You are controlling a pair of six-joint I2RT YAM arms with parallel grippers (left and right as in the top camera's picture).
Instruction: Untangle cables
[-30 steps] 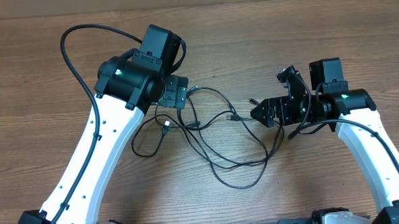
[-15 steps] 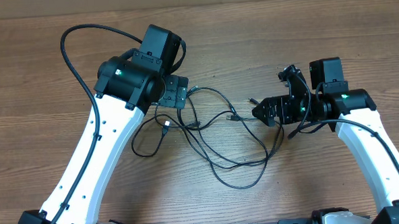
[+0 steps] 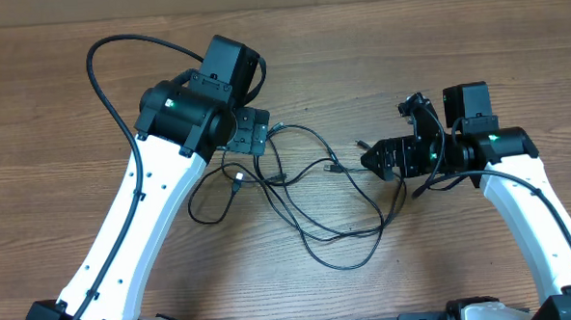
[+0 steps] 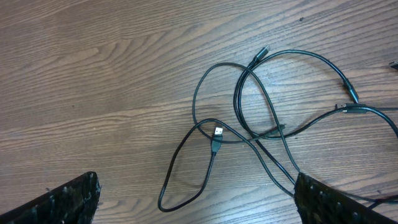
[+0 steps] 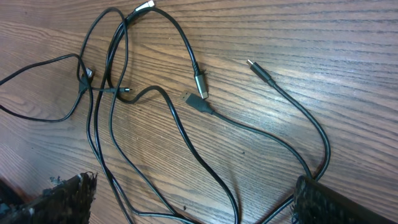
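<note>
- We see the cables lying as one loose tangle of thin black strands on the wooden bench, near its middle and between the two arms.
- In the overhead view the tangle spreads out at about 4 o'clock from the left tool and at about 8 o'clock from the right tool.
- The left tool hangs above the bench with its jaws spread fully wide. Its fingers sit in the lower corners of the left wrist view, and nothing is gripped between them.
- Below it a USB plug lies flat on the wood. Its cord bends into a narrow loop toward 7 o'clock.
- Several strands cross near the plug and run out of sight behind the finger at 4 o'clock. We cannot tell whether they touch it.
- The right tool is also wide open and holds nothing. Only bench and loose cord show between its two dark pads.
- In the right wrist view a silver-tipped connector and a dark connector lie just beside each other near the centre.
- A free plug end lies apart from them at about 2 o'clock. Its cord runs down to the finger at 4 o'clock, and we cannot tell if they make contact.
- Overhead, a wide bend of cord forms the tangle's 6 o'clock edge.
</note>
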